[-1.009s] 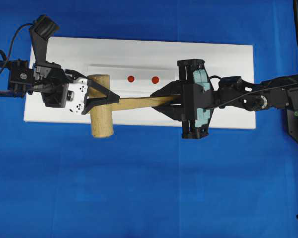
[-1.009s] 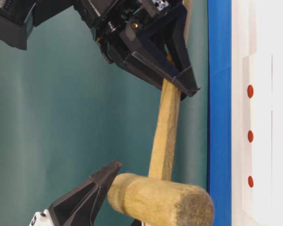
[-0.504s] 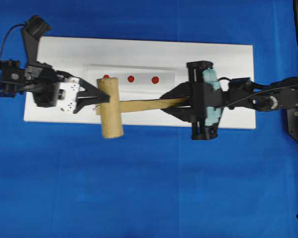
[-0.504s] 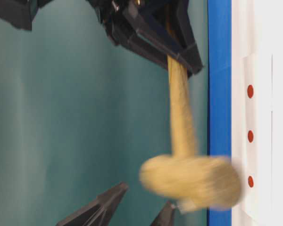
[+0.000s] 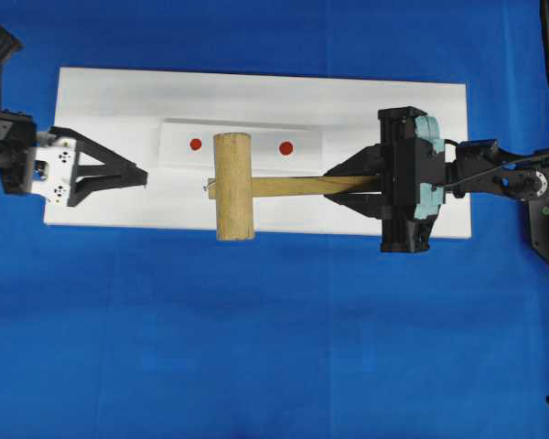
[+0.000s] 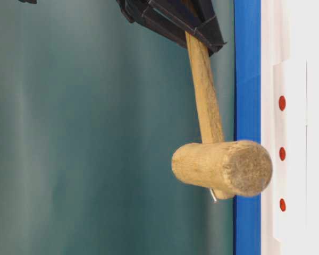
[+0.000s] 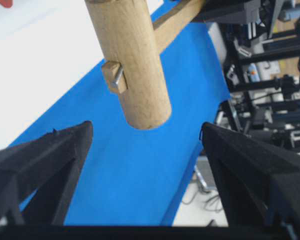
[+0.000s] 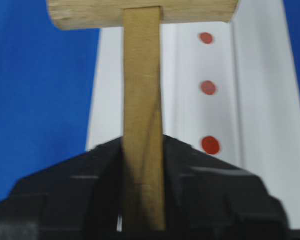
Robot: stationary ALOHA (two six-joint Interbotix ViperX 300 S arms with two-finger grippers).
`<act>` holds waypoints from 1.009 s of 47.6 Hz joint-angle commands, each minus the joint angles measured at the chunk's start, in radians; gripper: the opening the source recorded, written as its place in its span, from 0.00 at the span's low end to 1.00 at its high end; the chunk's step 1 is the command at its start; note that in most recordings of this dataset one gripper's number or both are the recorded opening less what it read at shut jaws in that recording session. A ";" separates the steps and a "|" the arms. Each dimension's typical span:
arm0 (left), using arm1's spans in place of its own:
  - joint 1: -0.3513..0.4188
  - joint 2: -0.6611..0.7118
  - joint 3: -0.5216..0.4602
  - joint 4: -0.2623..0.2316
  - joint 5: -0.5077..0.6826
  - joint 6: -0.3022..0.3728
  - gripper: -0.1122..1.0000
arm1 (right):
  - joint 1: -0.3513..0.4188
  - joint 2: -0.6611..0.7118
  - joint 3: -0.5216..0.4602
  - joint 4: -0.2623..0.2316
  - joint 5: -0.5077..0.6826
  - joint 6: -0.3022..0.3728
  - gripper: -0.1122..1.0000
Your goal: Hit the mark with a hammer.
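Clamping the handle end, the right gripper (image 5: 371,184) holds the hammer (image 5: 233,186) level over the white board (image 5: 366,105), head lying across the middle red mark, with red marks (image 5: 195,144) showing either side. Left gripper (image 5: 133,173) sits spread wide at the board's left end, well apart from the head. Blue desk (image 5: 274,338) underneath.

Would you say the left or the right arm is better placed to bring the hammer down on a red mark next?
The right, probably. The right gripper is shut on the hammer by its handle, head above the red marks. The left gripper stands open, empty, off to the side.
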 commanded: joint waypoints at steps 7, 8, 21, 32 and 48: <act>0.000 -0.031 -0.002 0.008 0.014 0.087 0.90 | 0.021 0.012 -0.043 0.038 0.006 0.029 0.18; 0.002 -0.031 -0.002 0.008 0.014 0.103 0.90 | 0.026 0.017 -0.046 0.043 0.006 0.035 0.18; 0.051 -0.031 0.002 0.008 0.014 0.411 0.89 | 0.179 0.117 -0.121 0.095 -0.066 0.112 0.18; 0.107 -0.031 0.006 0.008 0.009 0.664 0.86 | 0.302 0.213 -0.187 0.130 -0.166 0.173 0.18; 0.153 -0.032 0.011 0.008 0.005 0.854 0.84 | 0.380 0.334 -0.272 0.178 -0.233 0.213 0.18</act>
